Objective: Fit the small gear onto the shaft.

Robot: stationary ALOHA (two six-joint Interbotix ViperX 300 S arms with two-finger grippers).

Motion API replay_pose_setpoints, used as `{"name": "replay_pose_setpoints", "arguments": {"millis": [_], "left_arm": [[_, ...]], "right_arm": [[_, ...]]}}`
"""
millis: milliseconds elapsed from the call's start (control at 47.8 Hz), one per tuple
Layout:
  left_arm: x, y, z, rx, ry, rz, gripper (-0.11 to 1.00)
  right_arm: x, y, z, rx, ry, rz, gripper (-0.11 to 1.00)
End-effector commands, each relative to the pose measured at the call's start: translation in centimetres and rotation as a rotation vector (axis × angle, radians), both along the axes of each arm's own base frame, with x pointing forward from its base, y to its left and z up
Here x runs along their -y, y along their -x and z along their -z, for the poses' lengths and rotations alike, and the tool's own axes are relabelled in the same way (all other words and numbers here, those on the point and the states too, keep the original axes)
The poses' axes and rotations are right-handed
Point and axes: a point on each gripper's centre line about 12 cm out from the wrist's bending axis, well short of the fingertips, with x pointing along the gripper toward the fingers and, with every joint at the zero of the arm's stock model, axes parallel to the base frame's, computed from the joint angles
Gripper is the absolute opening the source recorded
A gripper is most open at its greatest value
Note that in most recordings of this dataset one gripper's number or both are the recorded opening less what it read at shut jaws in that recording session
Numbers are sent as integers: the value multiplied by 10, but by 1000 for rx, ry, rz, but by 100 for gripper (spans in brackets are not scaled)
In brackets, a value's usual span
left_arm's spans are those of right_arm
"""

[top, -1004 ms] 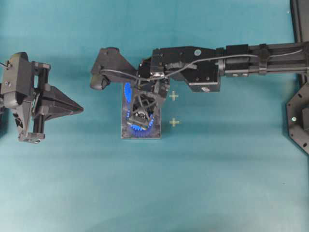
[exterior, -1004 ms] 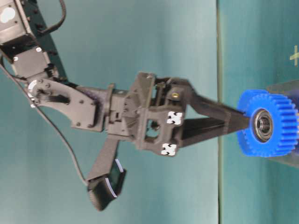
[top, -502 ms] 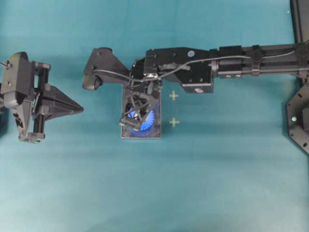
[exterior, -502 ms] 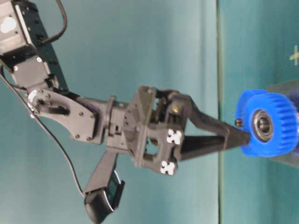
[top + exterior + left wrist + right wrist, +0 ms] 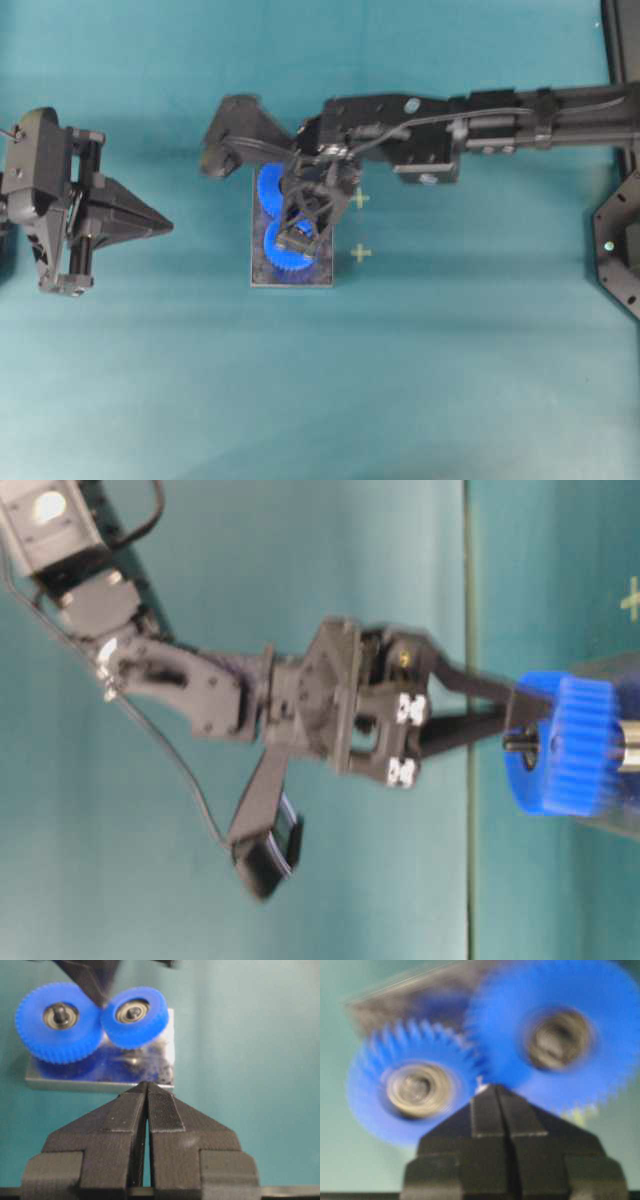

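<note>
The small gear (image 5: 285,256) (image 5: 566,745) (image 5: 150,1021) (image 5: 370,1085) lies tilted over the dark plate (image 5: 290,279) (image 5: 100,1083). The shaft (image 5: 134,1011) shows as a pin end in its hub. The larger blue gear (image 5: 265,190) (image 5: 30,1025) (image 5: 520,990) meshes beside it. My right gripper (image 5: 297,238) (image 5: 512,730) (image 5: 492,1089) is shut with nothing between its fingers. Its tips rest where the two gears meet, touching the small gear's top edge. My left gripper (image 5: 165,227) (image 5: 146,1085) is shut and empty, well to the left of the plate.
Two pale cross marks (image 5: 360,198) (image 5: 360,253) sit on the teal table just right of the plate. A black frame (image 5: 620,250) stands at the right edge. The right arm (image 5: 500,105) stretches across the upper middle.
The small gear went from tilted, face toward the table-level camera, to tilted away from it. My right gripper's fingers closed fully and shifted toward the seam between the gears. The left arm stayed still.
</note>
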Motion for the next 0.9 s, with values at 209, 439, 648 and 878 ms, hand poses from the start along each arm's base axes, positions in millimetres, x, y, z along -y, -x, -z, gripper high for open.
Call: {"name": "replay_pose_setpoints", "arguments": {"millis": [209, 439, 648, 878], "left_arm": [[0, -2, -5, 21, 1, 0, 0], [0, -2, -4, 18, 1, 0, 0], [0, -3, -5, 21, 2, 1, 0], [0, -2, -4, 20, 1, 2, 0]], "right_arm": [[-39, 20, -35, 41, -23, 19, -2], [-36, 3, -56, 166, -10, 37, -2], [-21, -21, -42, 204, 2, 58, -2], [-6, -29, -25, 168, 13, 46, -2]]}}
